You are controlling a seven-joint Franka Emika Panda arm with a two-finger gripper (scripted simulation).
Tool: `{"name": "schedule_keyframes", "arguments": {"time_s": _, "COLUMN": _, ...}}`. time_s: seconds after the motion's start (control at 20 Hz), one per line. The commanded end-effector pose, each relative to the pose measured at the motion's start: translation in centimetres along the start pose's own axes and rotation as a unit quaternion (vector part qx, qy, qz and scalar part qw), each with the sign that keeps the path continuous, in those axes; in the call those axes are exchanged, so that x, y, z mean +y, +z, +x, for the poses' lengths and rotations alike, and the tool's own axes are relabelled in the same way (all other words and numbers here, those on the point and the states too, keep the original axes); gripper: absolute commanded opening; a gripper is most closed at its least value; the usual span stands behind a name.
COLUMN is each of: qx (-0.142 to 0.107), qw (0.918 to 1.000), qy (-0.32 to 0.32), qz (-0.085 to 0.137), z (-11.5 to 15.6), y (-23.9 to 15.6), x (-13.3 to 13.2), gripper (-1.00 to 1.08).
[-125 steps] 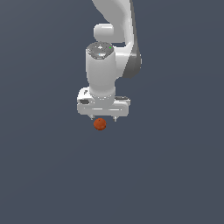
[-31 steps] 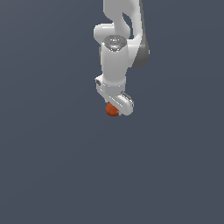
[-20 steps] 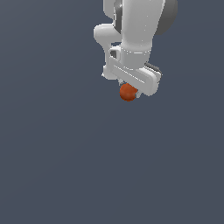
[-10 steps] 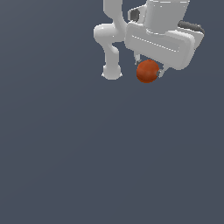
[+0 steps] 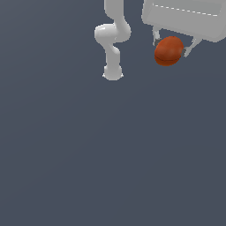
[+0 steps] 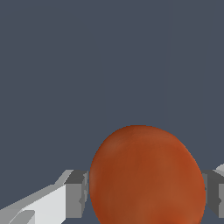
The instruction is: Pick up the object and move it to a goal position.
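Observation:
The orange-red ball [image 5: 168,50] is slightly oval with a faint darker band. It hangs high at the exterior view's upper right, held between the two fingers of my white gripper [image 5: 170,45]. The gripper's wide white body fills the top right corner and runs out of frame. In the wrist view the ball [image 6: 146,177] looms large between the two grey pads [image 6: 77,194], which press on its two sides. The gripper [image 6: 146,192] is shut on the ball, well above the grey floor.
The arm's white base and lower links [image 5: 112,39] stand at the top middle of the exterior view. A plain dark grey floor [image 5: 110,154] lies all around. No goal marker shows.
The gripper has risen with the ball and moved toward the exterior view's right and nearer the camera, so both look much larger now. The ball stays held.

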State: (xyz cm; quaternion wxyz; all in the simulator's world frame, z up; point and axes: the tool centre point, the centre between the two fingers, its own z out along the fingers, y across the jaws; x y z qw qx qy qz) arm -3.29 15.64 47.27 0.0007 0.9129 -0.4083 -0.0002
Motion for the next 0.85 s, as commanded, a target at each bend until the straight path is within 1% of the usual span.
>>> {"name": "schedule_keyframes", "arguments": {"time_s": 0.0, "qx": 0.000, "qw": 1.0000, "qy": 0.000, "qz": 0.001, "z": -0.4, "y": -1.3, "x": -0.5, "gripper": -1.00}}
{"name": "schedule_keyframes", "arguments": {"time_s": 0.4, "qx": 0.000, "qw": 1.0000, "qy": 0.000, "qz": 0.001, "z": -1.0, "y": -3.5, "x": -1.6, "gripper": -1.00}}
{"name": "schedule_keyframes", "arguments": {"time_s": 0.8, "qx": 0.000, "qw": 1.0000, "qy": 0.000, "qz": 0.001, "z": -1.1, "y": -4.0, "x": -1.9, "gripper": -1.00}}
